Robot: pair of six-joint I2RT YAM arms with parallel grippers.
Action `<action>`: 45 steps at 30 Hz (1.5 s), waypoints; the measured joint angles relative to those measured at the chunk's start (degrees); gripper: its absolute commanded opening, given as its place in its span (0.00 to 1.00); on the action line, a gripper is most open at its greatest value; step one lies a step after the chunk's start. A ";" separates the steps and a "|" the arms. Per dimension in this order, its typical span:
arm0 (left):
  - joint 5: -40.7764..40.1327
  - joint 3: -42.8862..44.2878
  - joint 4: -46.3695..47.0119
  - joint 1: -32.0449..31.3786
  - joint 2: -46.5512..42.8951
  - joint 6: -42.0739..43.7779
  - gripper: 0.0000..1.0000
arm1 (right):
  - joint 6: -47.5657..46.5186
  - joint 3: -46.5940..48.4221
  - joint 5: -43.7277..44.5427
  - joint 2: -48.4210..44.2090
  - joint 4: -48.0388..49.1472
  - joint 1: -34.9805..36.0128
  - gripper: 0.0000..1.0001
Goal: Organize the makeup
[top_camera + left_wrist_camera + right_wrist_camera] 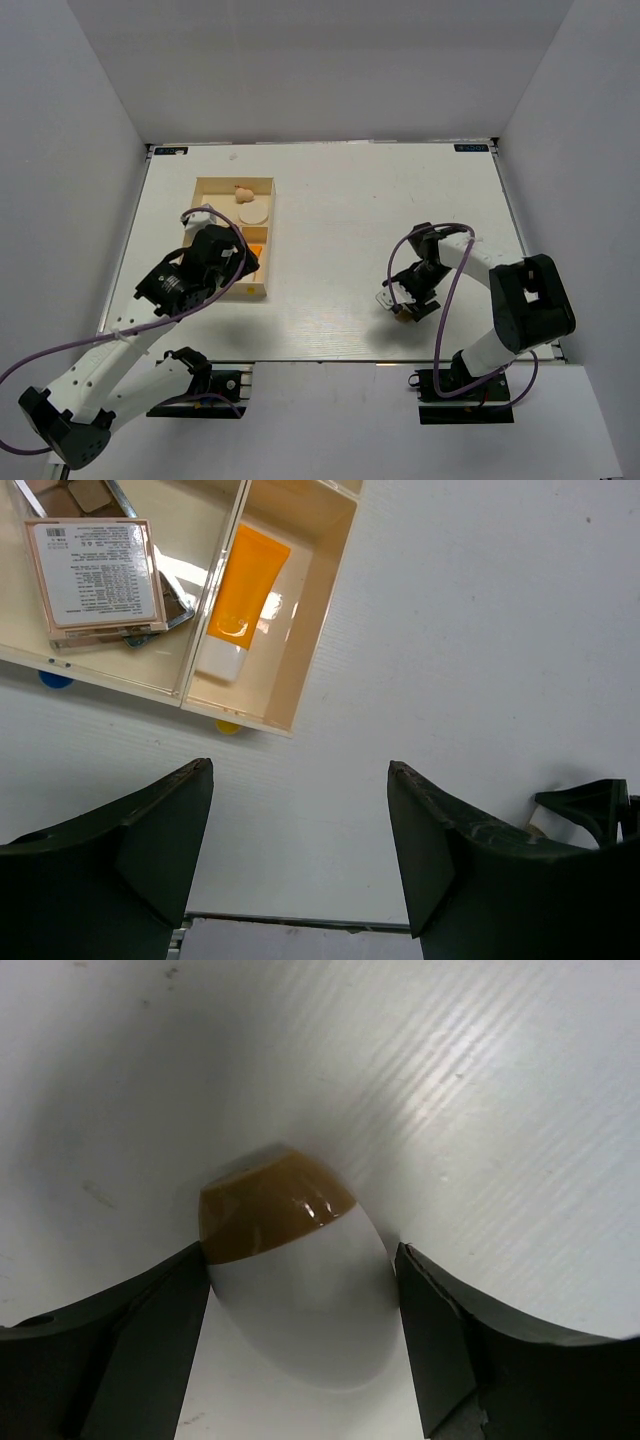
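- Fingers (140, 1350) of the right gripper (403, 312) close against both sides of the white-tan egg shape (300, 1300). Its tan end points away from the wrist, near the front edge of the white table (400, 200) and well apart from the box.
- The left gripper (300, 770) hangs with its fingers spread wide and nothing between them, over bare table just beside a near corner of the pale wooden divided box (330, 600).
- The orange white-capped tube (240, 600) lies alone in one compartment. In the next compartment, a label-backed palette (95, 575) rests atop a palette of brown pans (70, 492).
- The round cream puff (253, 213) and a peach sponge (242, 193) sit in the far compartments.
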 measured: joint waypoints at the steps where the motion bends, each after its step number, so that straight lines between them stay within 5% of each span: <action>1: 0.00 0.04 0.00 0.00 -0.24 -0.02 0.80 | -0.04 0.52 -0.20 0.07 0.37 0.20 0.29; 8: 0.00 0.17 1.88 0.00 -5.25 0.81 0.80 | 6.23 13.11 -6.29 1.33 3.82 5.64 0.15; 14: -0.02 2.34 4.31 0.00 -8.85 2.60 0.80 | 23.43 21.18 -9.60 5.01 14.58 17.49 0.15; 21: -0.04 2.80 4.74 0.00 -9.66 3.10 0.80 | 46.77 40.44 -8.96 20.02 29.03 28.76 0.15; 27: -0.59 2.91 4.31 0.02 -13.49 3.13 0.79 | 59.80 53.94 -6.62 29.90 39.01 32.92 0.16; 34: -1.64 3.28 4.46 0.07 -15.80 3.80 0.79 | 74.25 55.36 -6.21 34.42 46.42 33.75 0.18; 38: -1.68 3.28 4.79 0.07 -16.26 3.93 0.80 | 81.44 55.34 -5.95 36.30 48.13 33.48 0.27; 45: -1.66 3.28 4.81 0.07 -16.26 3.98 0.79 | 89.09 54.93 -6.12 37.81 49.57 33.09 0.75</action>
